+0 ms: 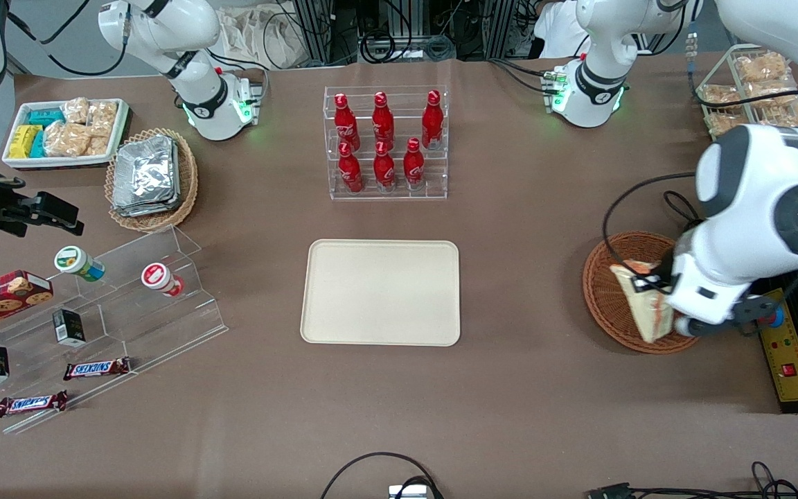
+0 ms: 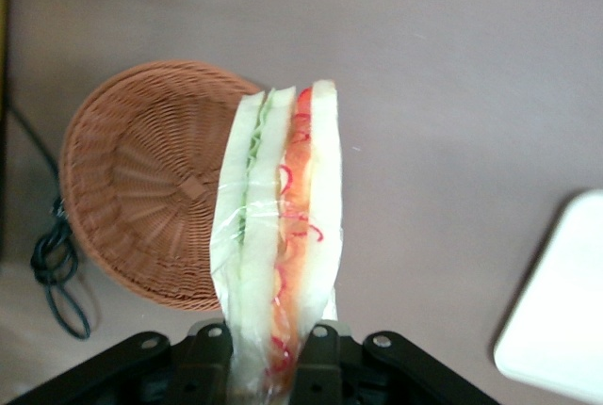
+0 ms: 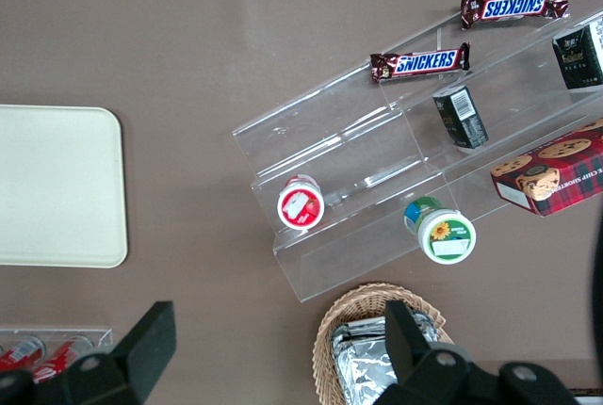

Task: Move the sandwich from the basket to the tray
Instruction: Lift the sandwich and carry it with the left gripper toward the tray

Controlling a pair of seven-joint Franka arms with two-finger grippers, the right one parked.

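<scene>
Even, bright overhead light fills the room, and the brown bench [image 1: 510, 277] shows no hard shadows, only soft ones close under objects. The foil packets [image 1: 144, 174] near the parked arm's end of the bench catch white glare, and the clear acrylic shelf [image 1: 129, 305] shows pale reflections along its edges. Green indicator lights glow at both arm bases. In the left wrist view the hand [image 2: 273, 348] is dark and slightly soft, gripping the sandwich [image 2: 283, 245], whose clear wrap glints faintly; the basket [image 2: 141, 188] looks mildly blurred. The tray [image 1: 382, 291] looks evenly lit.
</scene>
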